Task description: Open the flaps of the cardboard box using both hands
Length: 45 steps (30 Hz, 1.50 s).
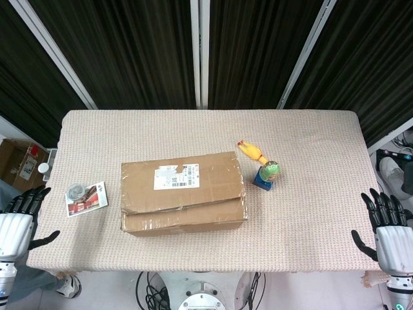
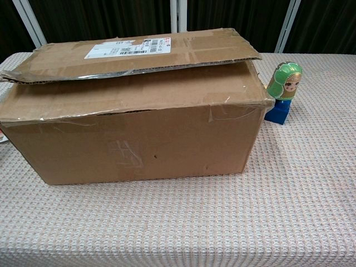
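Your brown cardboard box (image 1: 184,192) sits mid-table toward the near edge, flaps down, its top flap (image 2: 133,53) lifting slightly in the chest view only. Your left hand (image 1: 19,223) and right hand (image 1: 387,229) hang off the near corners, fingers spread, holding nothing, wrists cut off, unseen from the chest. The green nesting doll (image 2: 285,82) half hides its blue block (image 2: 277,111).

Left robot hand (image 1: 18,226), right robot hand (image 1: 387,231) — fingers spread.
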Available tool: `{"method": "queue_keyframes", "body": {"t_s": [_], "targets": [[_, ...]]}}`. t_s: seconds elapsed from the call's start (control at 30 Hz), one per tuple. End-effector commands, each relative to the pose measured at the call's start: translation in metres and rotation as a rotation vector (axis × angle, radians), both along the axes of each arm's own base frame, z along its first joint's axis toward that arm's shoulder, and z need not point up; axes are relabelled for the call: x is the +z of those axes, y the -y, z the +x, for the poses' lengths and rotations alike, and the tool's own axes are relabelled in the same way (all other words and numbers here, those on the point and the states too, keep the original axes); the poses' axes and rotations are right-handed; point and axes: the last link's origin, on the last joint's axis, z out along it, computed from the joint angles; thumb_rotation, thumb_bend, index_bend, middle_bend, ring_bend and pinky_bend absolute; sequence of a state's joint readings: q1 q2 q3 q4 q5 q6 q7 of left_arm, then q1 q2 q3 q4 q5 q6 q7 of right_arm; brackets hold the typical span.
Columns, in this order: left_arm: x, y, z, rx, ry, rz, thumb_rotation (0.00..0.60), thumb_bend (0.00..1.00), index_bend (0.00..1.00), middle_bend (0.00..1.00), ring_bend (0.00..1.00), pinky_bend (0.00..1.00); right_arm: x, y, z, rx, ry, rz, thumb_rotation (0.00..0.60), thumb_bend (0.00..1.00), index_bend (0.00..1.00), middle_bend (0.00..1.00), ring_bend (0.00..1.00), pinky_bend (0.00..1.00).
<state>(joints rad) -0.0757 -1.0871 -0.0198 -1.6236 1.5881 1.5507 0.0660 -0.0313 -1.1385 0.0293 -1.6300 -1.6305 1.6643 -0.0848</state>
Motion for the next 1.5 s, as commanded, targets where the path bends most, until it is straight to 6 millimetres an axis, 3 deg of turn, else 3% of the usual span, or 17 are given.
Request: {"method": "queue_keyframes", "body": {"t_s": [0.03,0.27,0.63,0.83,1.0,1.17,1.33,1.5], "targets": [[0.000,0.000,0.000,-0.001,-0.001,-0.002,0.552,0.00,0.10,0.11,0.12,0.21,0.000,-0.001,-0.002,-0.007,0.002,0.000,0.600,0.21,0.00,0.00,0.00,0.00],[-0.003,0.001,0.005,-0.019,0.020,-0.026,0.557,0.00,0.10,0.11,0.12,0.21,-0.002,-0.003,-0.007,-0.016,0.011,0.012,0.600,0.21,0.00,0.00,0.00,0.00],[0.003,-0.002,0.034,-0.088,0.156,-0.053,0.556,0.00,0.10,0.12,0.12,0.21,0.001,0.004,-0.017,-0.044,0.013,0.010,0.600,0.21,0.00,0.00,0.00,0.00],[-0.002,-0.016,0.063,-0.180,0.225,-0.071,0.478,0.00,0.10,0.12,0.12,0.21,0.002,0.005,-0.020,-0.044,0.021,0.009,0.600,0.21,0.00,0.00,0.00,0.00],[-0.018,-0.036,0.097,-0.284,0.260,-0.146,0.463,0.00,0.10,0.12,0.12,0.21,0.000,0.002,-0.024,-0.056,0.029,0.012,0.600,0.21,0.00,0.00,0.00,0.00],[-0.043,-0.052,0.132,-0.381,0.325,-0.258,0.384,0.00,0.10,0.12,0.12,0.21,-0.001,-0.001,-0.026,-0.060,0.036,0.011,0.600,0.21,0.00,0.00,0.00,0.00],[-0.071,-0.060,0.147,-0.414,0.304,-0.306,0.370,0.00,0.10,0.13,0.12,0.20,0.003,-0.002,-0.028,-0.061,0.047,-0.006,0.600,0.21,0.00,0.00,0.00,0.00],[-0.098,-0.069,0.152,-0.447,0.214,-0.246,0.334,0.00,0.10,0.14,0.12,0.19,0.005,-0.003,-0.032,-0.093,0.056,-0.037,0.600,0.23,0.00,0.00,0.00,0.00]]}}
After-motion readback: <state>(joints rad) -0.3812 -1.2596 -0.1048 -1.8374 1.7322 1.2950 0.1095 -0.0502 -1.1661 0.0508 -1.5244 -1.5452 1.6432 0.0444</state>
